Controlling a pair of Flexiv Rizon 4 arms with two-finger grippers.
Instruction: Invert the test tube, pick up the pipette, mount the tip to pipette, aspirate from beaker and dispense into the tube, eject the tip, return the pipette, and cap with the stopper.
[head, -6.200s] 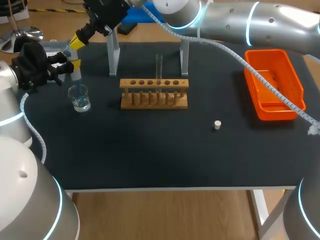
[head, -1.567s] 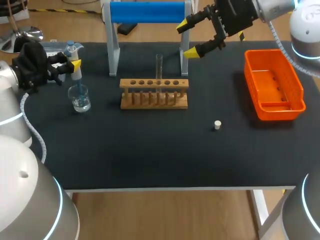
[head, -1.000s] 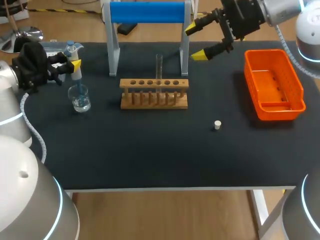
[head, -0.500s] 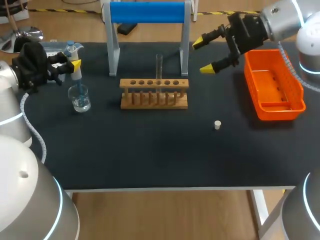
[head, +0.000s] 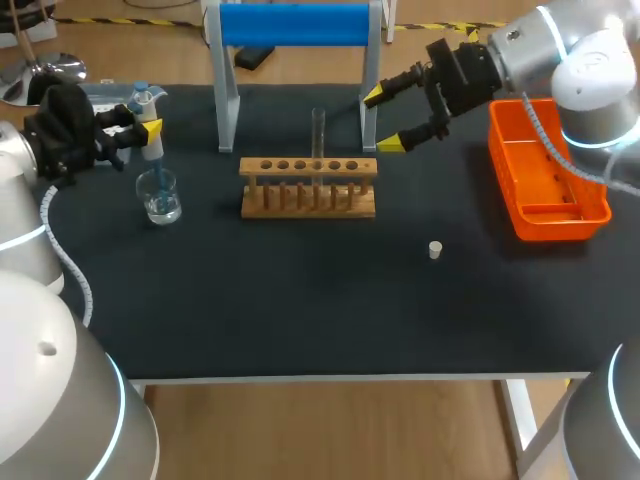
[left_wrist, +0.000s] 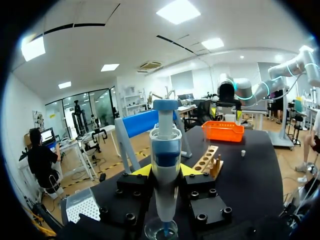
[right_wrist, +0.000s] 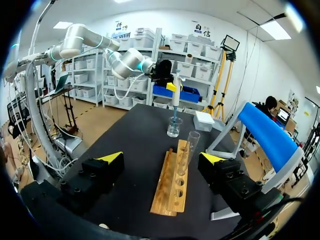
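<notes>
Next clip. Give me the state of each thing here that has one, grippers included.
left gripper: shut on the pipette.
right gripper: open, beside the rack, holding nothing.
pipette: upright, tip mounted, down in the beaker.
beaker: upright, holds clear liquid.
test tube: upright in the rack, uncapped.
stopper: on the table, apart from the test tube.

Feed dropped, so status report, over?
Left end effector shut on pipette, tip in beaker. Right end effector open, facing tube in rack. Stand leg close beside it.
</notes>
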